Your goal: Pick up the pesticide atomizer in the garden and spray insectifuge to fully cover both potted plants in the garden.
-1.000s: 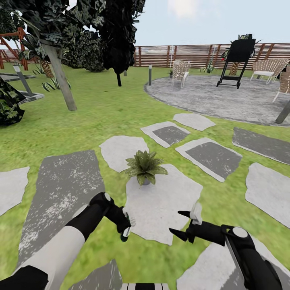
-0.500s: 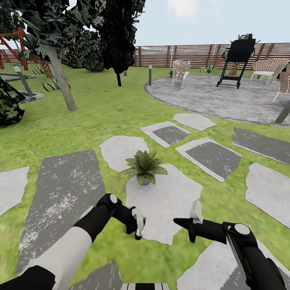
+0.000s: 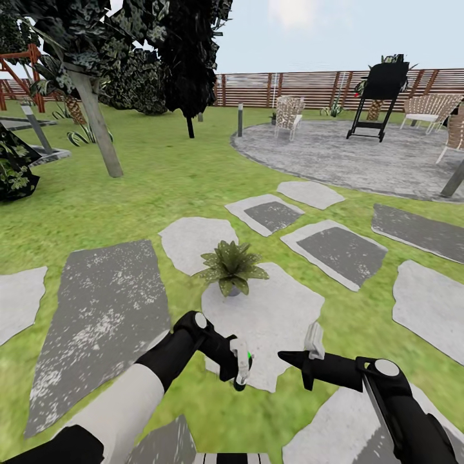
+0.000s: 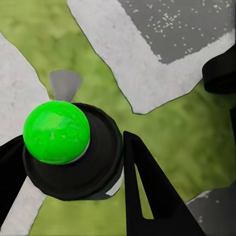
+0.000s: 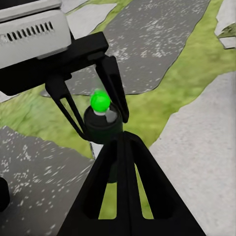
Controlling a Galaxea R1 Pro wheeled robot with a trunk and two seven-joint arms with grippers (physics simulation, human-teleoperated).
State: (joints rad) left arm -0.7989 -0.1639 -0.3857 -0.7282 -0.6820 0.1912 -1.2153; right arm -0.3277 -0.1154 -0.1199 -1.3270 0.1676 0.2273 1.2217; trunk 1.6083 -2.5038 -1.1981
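My left gripper (image 3: 240,368) is shut on the pesticide atomizer (image 3: 243,361), a small dark sprayer with a black top and a bright green tip. It hangs low over the near edge of a white stepping stone (image 3: 283,309). In the left wrist view the green tip (image 4: 56,132) and dark cap sit between the black fingers (image 4: 147,191). The right wrist view shows the atomizer (image 5: 101,115) in the left gripper (image 5: 96,118) just ahead of my right gripper (image 5: 123,136). My right gripper (image 3: 287,362) is shut and empty, close to the atomizer's right. One potted plant (image 3: 232,265) stands on the same stone, beyond both grippers.
Grey and white stepping stones (image 3: 96,303) lie in the lawn on all sides. A round paved patio (image 3: 361,158) with chairs (image 3: 289,116) and a black stand (image 3: 380,96) lies at the back right before the slatted fence (image 3: 309,89). A leaning tree trunk (image 3: 96,122) rises at the left.
My left gripper has carried the atomizer rightwards, nearer to the right gripper. The right gripper's fingers, apart a second ago, are together now. The plant has not moved.
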